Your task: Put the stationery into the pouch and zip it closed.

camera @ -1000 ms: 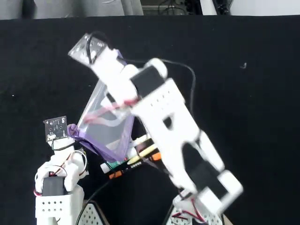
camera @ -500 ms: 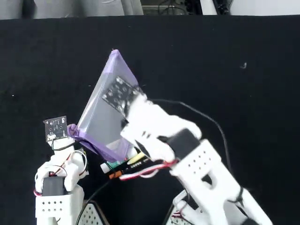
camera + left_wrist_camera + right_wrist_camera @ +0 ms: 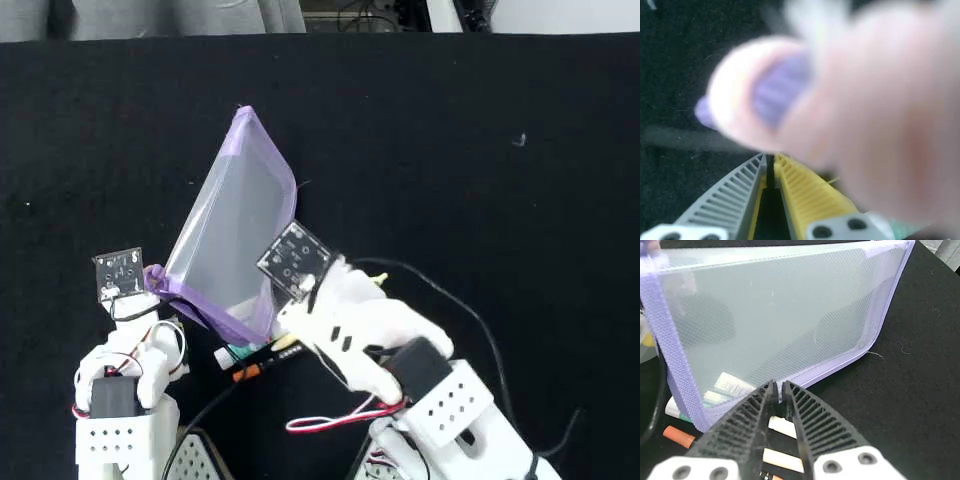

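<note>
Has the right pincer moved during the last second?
Yes. The right pincer drew back from the far end of the pouch to its near edge.

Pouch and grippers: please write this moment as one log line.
pouch: tilted up | left gripper: shut beside its corner | right gripper: shut, over pens

The pouch [image 3: 235,220] stood tilted up like a wall at near left, its corner close by the left gripper [image 3: 768,160], barring the way there. The right gripper [image 3: 778,386], jaws together, crowded the pens [image 3: 258,358] at the pouch's lower edge; passing room lay over the black table [image 3: 480,150] to the right and beyond.
</note>
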You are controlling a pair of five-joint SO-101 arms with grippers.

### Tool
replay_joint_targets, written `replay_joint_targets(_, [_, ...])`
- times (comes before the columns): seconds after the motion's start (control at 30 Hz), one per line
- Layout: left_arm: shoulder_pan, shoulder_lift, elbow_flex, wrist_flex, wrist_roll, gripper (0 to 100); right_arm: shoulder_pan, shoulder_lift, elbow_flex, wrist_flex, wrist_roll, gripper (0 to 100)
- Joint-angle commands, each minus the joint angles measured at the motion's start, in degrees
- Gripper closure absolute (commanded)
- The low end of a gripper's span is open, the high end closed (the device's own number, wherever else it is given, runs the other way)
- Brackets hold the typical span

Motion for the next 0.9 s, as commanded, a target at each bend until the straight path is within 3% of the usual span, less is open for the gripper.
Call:
replay_joint_targets(0.0, [0.40, 0.09, 1.36, 0.09, 0.62, 97, 0.97, -3.12, 1.98, -1.49, -0.35, 98.5])
replay_joint_targets(0.17, [0.57, 0.09, 1.36, 0.09, 0.53, 97, 1.49, -4.79, 2.33, -1.58, -0.35, 98.5])
replay_joint_targets(0.47, [12.09, -0.09, 1.36, -0.88, 0.62, 97, 8.44, -8.13, 2.42, -2.37, -0.62, 98.5])
replay_joint_targets(0.87, [31.08, 0.09, 1.36, -33.49, 0.35, 97, 12.04, -13.32, 2.24, -0.62, -0.62, 98.5])
